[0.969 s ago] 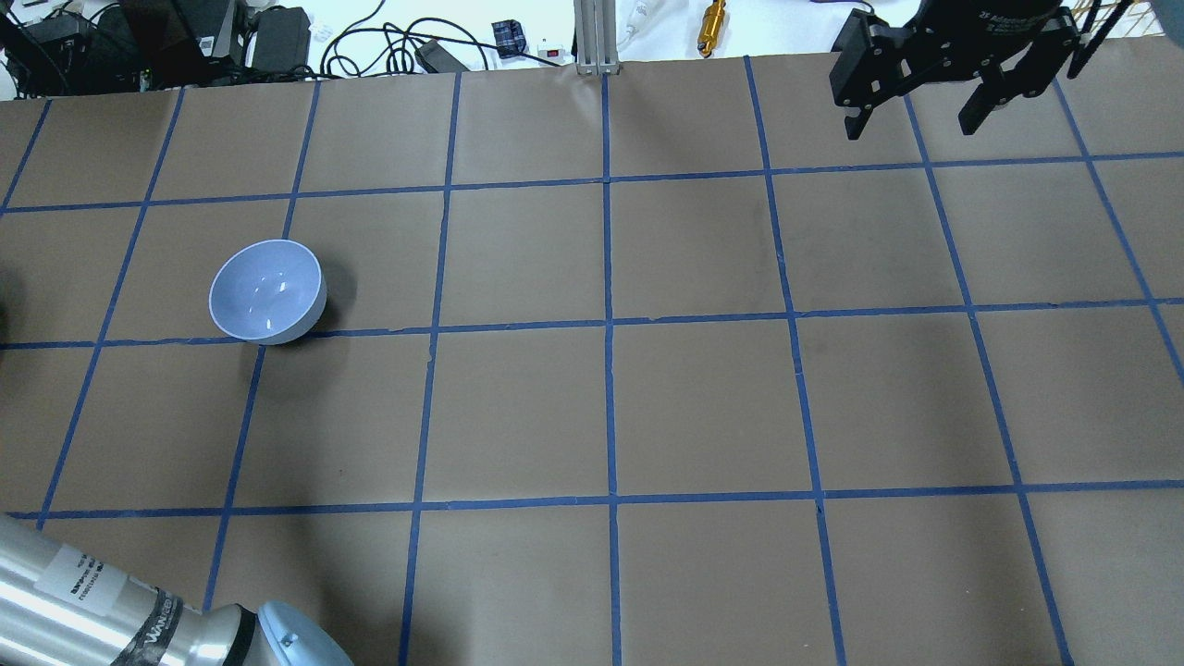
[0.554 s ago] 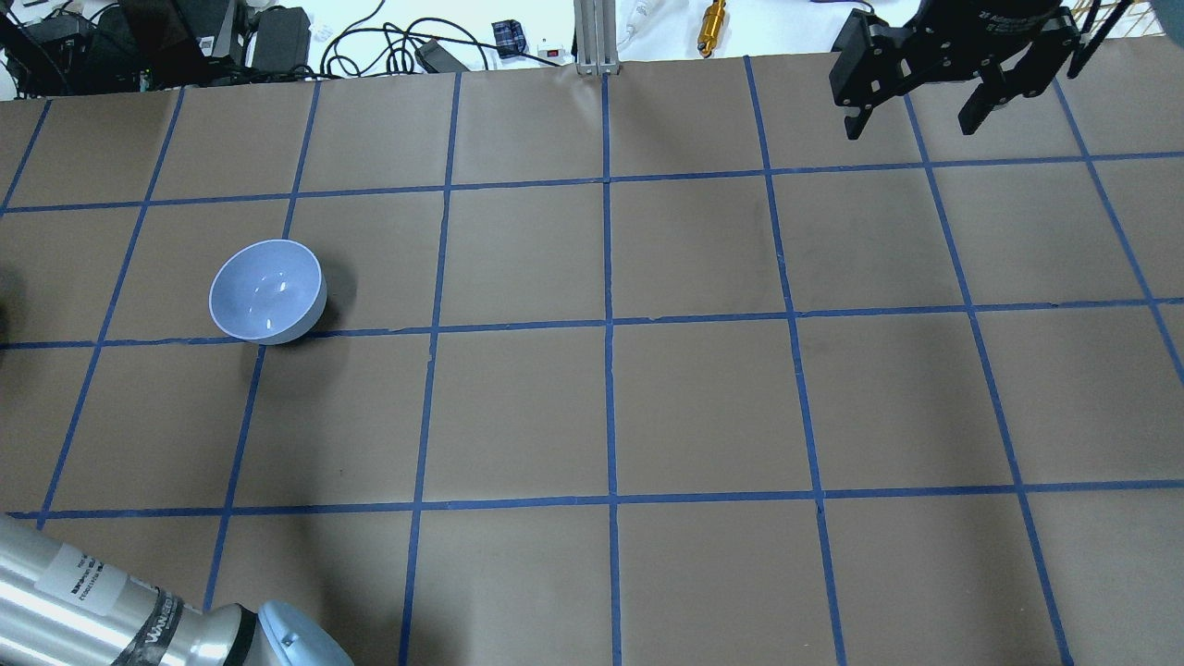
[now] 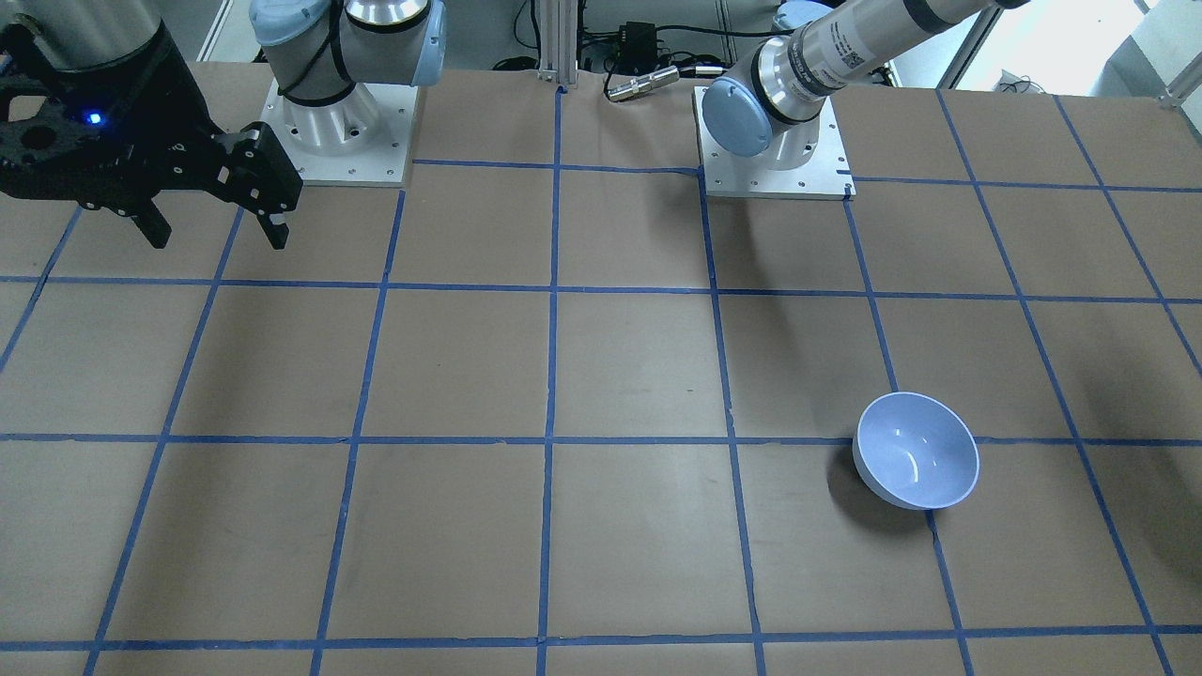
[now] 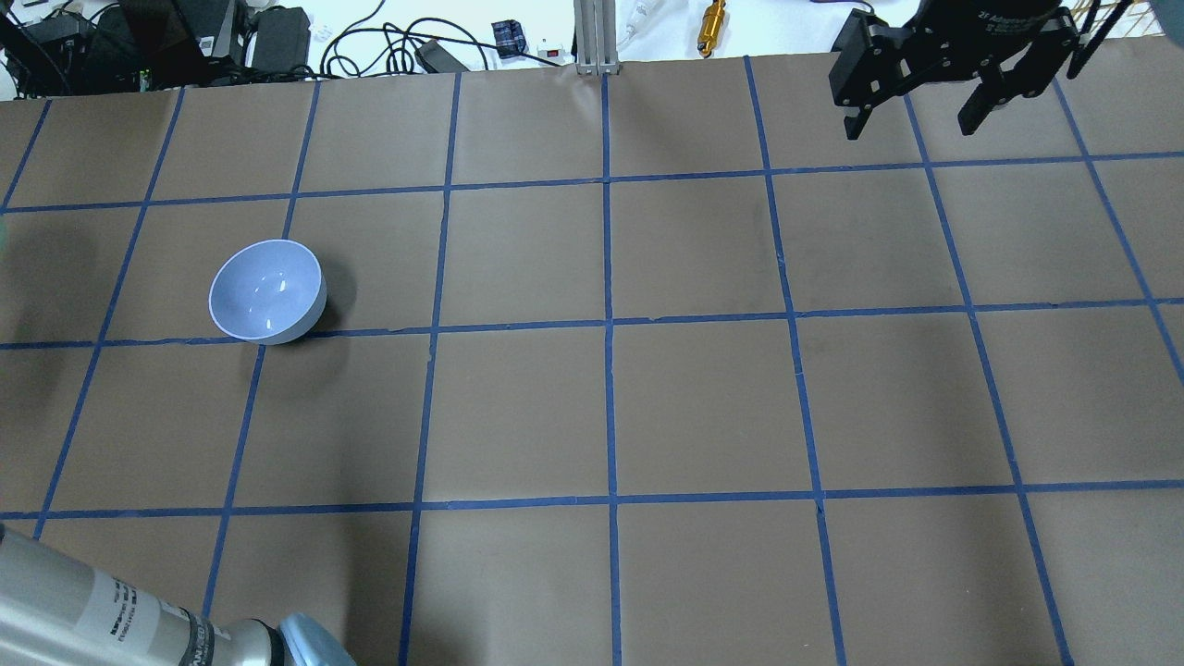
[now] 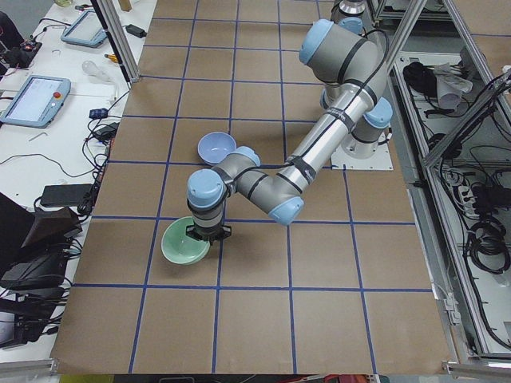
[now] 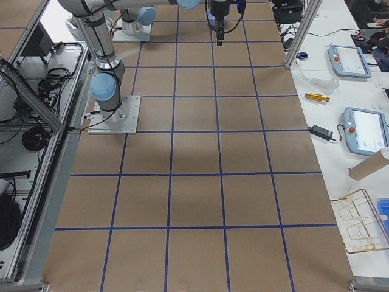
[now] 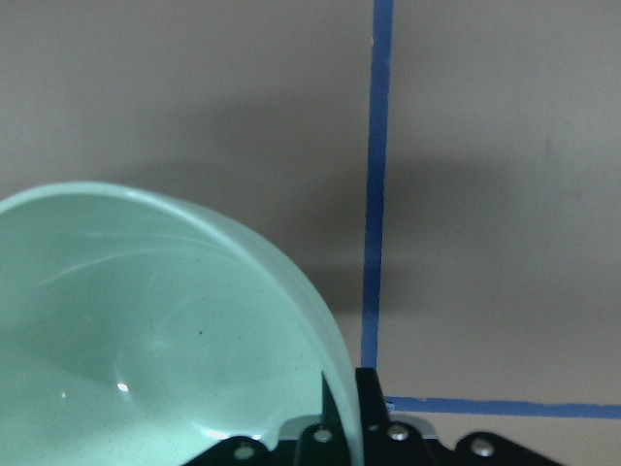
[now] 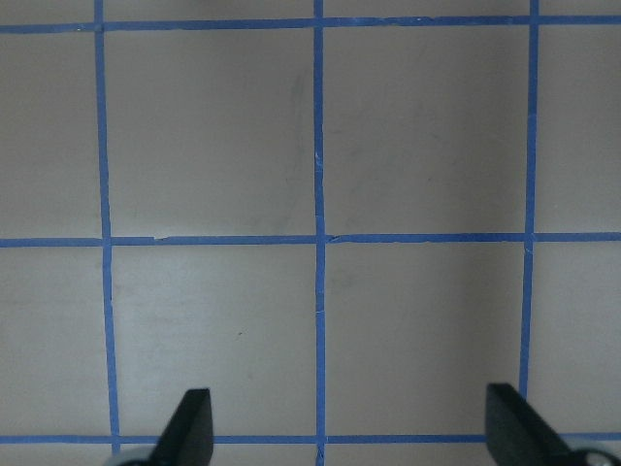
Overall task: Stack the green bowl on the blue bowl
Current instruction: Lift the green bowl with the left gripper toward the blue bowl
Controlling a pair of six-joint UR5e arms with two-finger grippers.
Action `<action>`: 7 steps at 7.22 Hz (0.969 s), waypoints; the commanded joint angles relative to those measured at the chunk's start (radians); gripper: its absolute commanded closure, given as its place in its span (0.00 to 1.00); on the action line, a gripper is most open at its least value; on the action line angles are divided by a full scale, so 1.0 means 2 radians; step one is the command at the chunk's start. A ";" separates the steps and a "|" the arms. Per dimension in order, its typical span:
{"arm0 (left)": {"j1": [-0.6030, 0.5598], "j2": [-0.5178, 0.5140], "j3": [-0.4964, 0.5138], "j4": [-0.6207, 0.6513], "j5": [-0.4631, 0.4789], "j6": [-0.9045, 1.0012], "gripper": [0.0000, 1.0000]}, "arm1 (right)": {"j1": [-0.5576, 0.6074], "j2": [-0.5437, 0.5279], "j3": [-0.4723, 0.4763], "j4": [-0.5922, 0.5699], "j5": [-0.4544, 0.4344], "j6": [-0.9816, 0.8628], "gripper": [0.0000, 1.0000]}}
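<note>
Near the table's left end, toward the operators' edge, the left gripper (image 7: 346, 393) is pinched on the rim of the green bowl (image 7: 146, 330), with one finger inside the wall and the other outside. In the left-end view the bowl is tilted and hangs below the wrist of the left arm (image 5: 319, 148). The wrist camera shows its shadow lying apart from it on the brown table (image 4: 703, 407), so it appears clear of the surface.

Farther from that end, still in the table's left half, the blue bowl (image 4: 266, 291) sits upright on the table. It is empty, with nothing touching it, and its base is against a blue tape line (image 4: 518, 326). The two bowls are well apart.

Farthest along, the right gripper (image 4: 911, 128) hangs high over the table's right half. Its fingers (image 8: 189, 427) are spread wide and hold nothing, with only taped squares below them.
</note>
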 commanded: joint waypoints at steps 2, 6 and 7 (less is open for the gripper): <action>-0.114 0.101 -0.104 -0.011 0.001 -0.122 1.00 | 0.000 0.000 0.000 0.000 0.000 0.001 0.00; -0.208 0.183 -0.234 -0.008 -0.005 -0.260 1.00 | 0.000 -0.001 0.000 0.000 0.000 0.001 0.00; -0.211 0.187 -0.266 0.020 -0.004 -0.261 1.00 | 0.000 0.000 0.000 0.000 0.000 0.000 0.00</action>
